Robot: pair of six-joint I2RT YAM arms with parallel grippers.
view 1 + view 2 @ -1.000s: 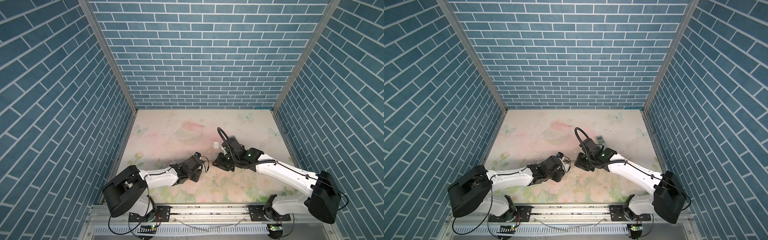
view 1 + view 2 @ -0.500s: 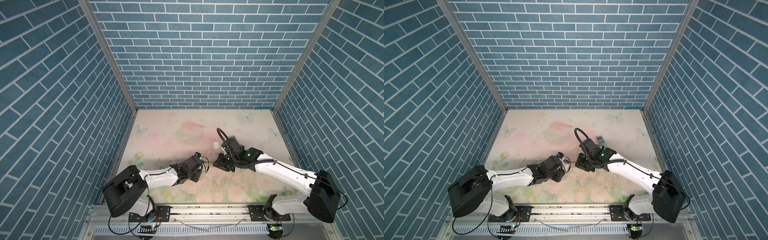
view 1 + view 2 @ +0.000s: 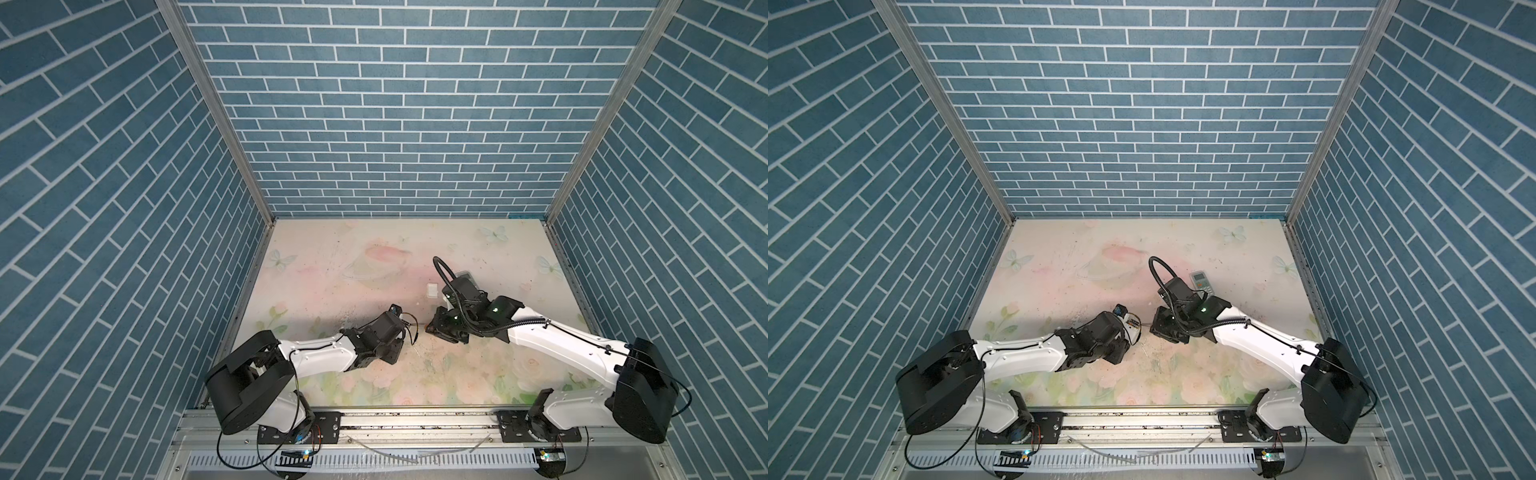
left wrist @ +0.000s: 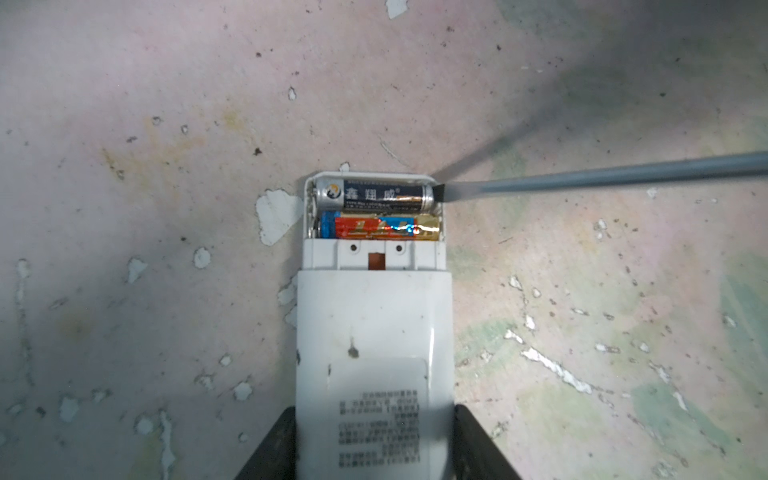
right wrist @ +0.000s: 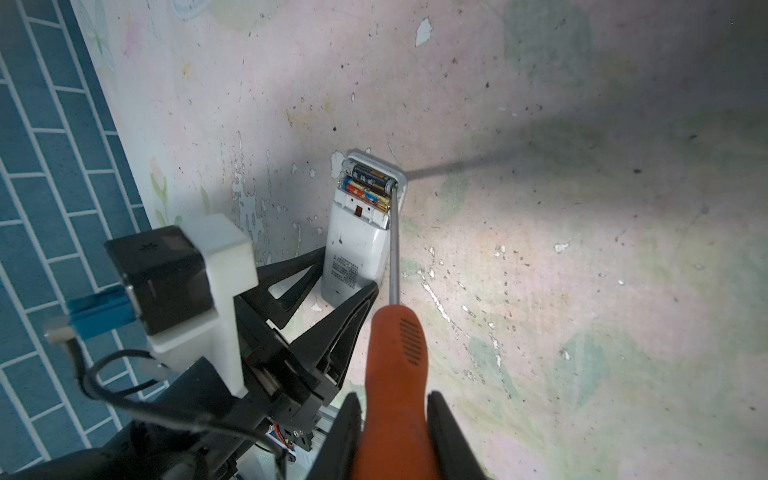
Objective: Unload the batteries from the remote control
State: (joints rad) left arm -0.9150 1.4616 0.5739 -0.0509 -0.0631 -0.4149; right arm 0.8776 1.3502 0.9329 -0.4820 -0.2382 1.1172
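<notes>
At the remote's (image 4: pixel 374 316) open end, far from the left tool (image 4: pixel 374 415) clamping its body on the counter (image 4: pixel 166 208), both batteries (image 4: pixel 386 226) lay side by side in the bay, long axes across the remote's length. The right tool (image 5: pixel 395 411) was clenched on the screwdriver (image 5: pixel 392 357), whose blade touched the outer, dark battery's (image 4: pixel 374 194) end, shaft nearly in line with that battery. The right arm seemed placed to pry; that end probably needed levering upward, since a push along the axis would only seat it harder.

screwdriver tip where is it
In the left wrist view the screwdriver tip sits against the end of the dark battery, at a corner of the remote.
</notes>
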